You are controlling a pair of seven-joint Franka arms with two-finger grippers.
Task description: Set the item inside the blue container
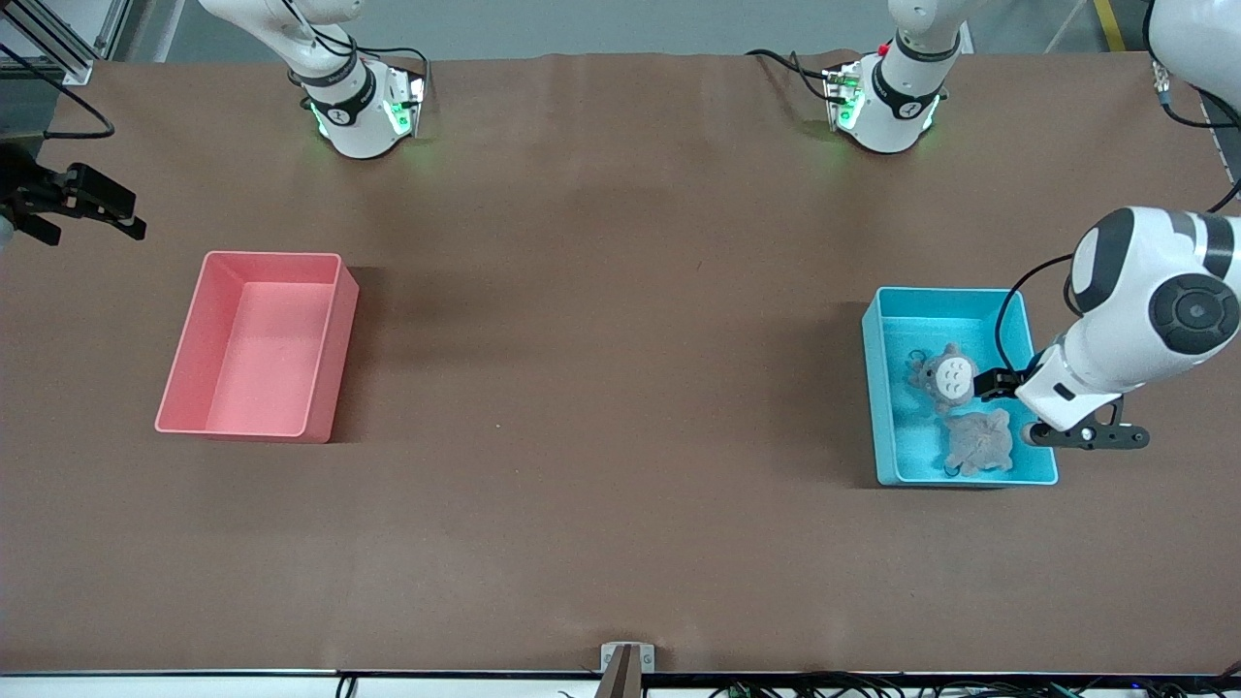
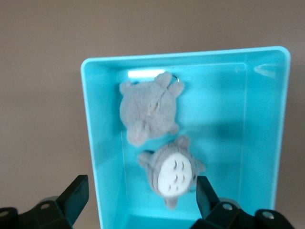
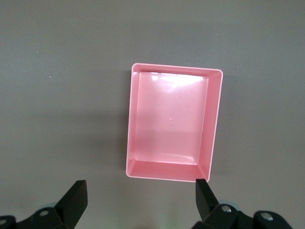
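The blue container [image 1: 880, 397] stands at the left arm's end of the table. Inside it lie two grey plush toys. One shows a white belly [image 1: 952, 373] [image 2: 174, 171]; the other, plain grey toy [image 1: 979, 441] [image 2: 150, 107] lies nearer the front camera. My left gripper [image 1: 999, 383] [image 2: 140, 191] hangs open over the container [image 2: 228, 119], well above the toys, holding nothing. My right gripper [image 1: 92, 218] [image 3: 140, 188] waits open and empty above the table at the right arm's end.
An empty pink bin [image 1: 325, 359] [image 3: 169, 119] sits toward the right arm's end, close to the right gripper. Brown table surface [image 1: 601, 368] stretches between the two bins.
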